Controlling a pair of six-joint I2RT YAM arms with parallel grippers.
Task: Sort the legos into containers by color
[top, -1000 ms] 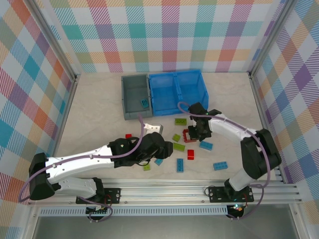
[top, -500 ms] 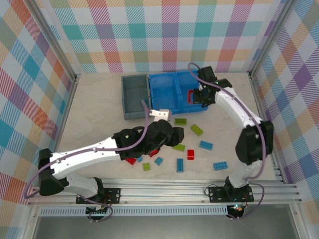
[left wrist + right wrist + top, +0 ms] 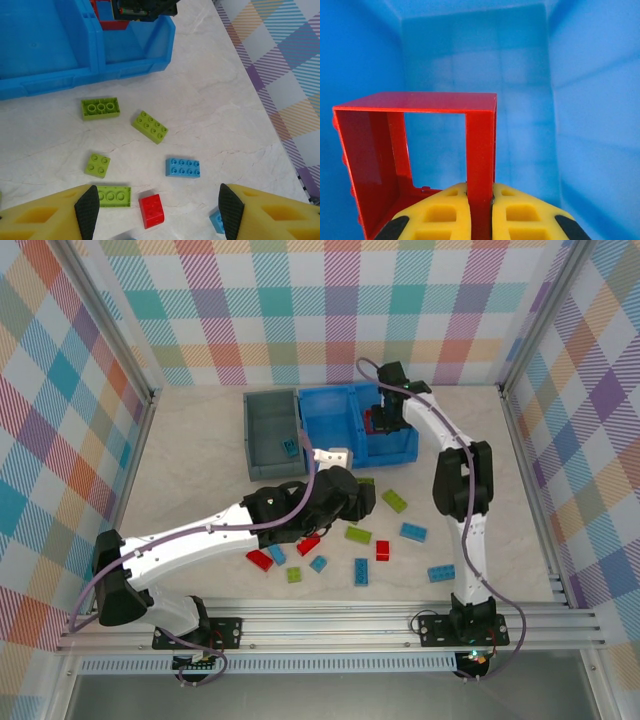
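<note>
My right gripper (image 3: 480, 200) is shut on one side of the hollow red square frame (image 3: 415, 102), holding it inside the right compartment of the blue bin (image 3: 520, 75). From above, that gripper (image 3: 382, 418) hangs over the blue bin (image 3: 350, 390). My left gripper (image 3: 158, 210) is open above the table, with a small red brick (image 3: 151, 210) lying on the surface below the gap. Lime green bricks (image 3: 149, 126) and a light blue brick (image 3: 182, 167) lie beyond it. Seen from above, the left gripper (image 3: 350, 498) is in front of the bins.
The dark grey bin (image 3: 262, 420) stands left of the blue one and holds a light blue brick (image 3: 289, 447). Loose bricks in red (image 3: 383, 550), blue (image 3: 440, 573) and green (image 3: 394, 500) are scattered across the near middle of the table. Plaid walls enclose the table.
The right arm lifted the red frame off the table and carried it back into the blue bin's right compartment. The left arm swung forward and right, uncovering red bricks.
</note>
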